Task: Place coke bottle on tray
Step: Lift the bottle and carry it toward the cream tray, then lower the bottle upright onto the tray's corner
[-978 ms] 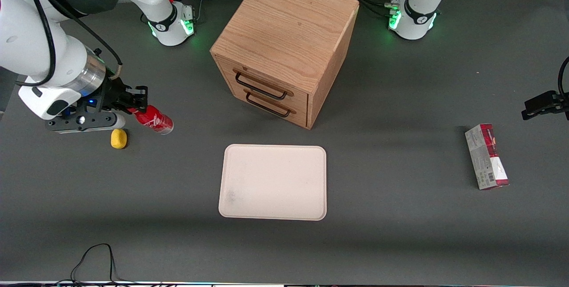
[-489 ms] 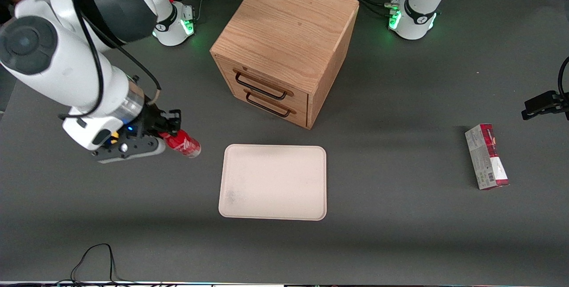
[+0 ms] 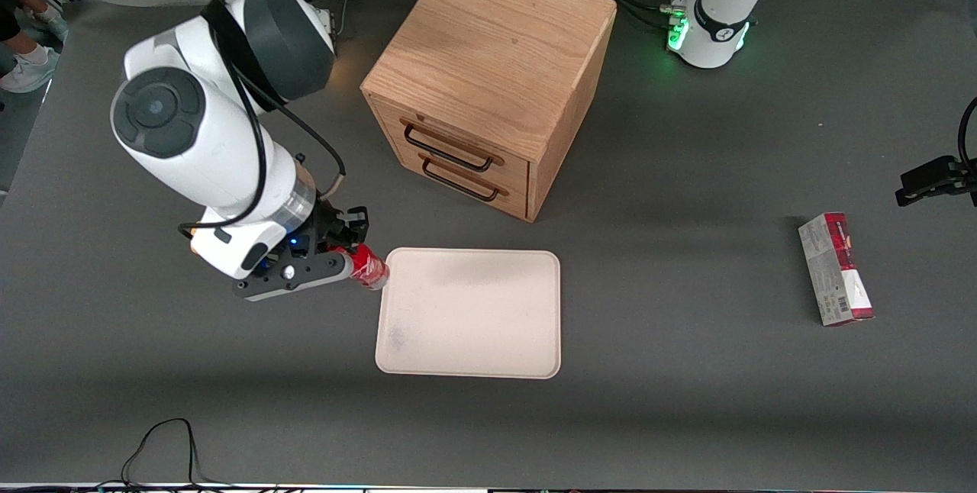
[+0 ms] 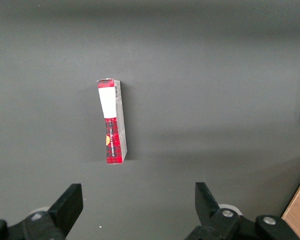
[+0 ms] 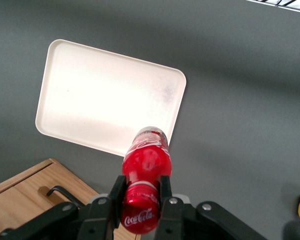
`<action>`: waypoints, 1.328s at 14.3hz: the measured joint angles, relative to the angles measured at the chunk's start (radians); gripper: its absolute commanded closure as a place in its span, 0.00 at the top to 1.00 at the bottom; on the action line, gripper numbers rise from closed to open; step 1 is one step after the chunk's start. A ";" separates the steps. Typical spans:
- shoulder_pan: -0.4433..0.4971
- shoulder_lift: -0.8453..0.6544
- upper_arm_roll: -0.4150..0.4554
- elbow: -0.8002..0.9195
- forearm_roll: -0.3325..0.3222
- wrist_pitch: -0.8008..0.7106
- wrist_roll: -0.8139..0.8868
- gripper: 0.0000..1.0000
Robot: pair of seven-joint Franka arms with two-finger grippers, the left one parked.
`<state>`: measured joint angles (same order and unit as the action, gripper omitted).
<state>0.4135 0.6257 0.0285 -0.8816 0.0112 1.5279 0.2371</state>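
Here we hold the coke bottle (image 5: 146, 165) clamped between our gripper's (image 3: 345, 252) fingers (image 5: 117, 192), lifted off the worktop (image 3: 687, 401), its long axis running from the fingers toward the tray (image 3: 488, 340). Its base hangs at the tray's rim nearest the working arm's end, and the gripper points almost straight down.

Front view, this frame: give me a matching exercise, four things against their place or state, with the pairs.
Things:
1. coke bottle
2. tray
3. carton
4. drawer cabinet

Places or states:
A. lying flat toward the parked arm's end of the table
B. held in the gripper, at the tray's edge
C. both drawers shut, farther from the front camera than the tray
D. lying bare on the table

Pairs: 1-B, 2-D, 3-A, 4-C
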 measured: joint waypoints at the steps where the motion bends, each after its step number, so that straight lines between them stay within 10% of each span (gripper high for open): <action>1: -0.002 0.020 -0.001 0.000 -0.001 0.012 0.000 0.00; 19: -0.011 0.315 -0.008 0.006 -0.008 0.250 0.000 0.04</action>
<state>0.4029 0.9403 0.0201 -0.8760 0.0034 1.7777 0.2371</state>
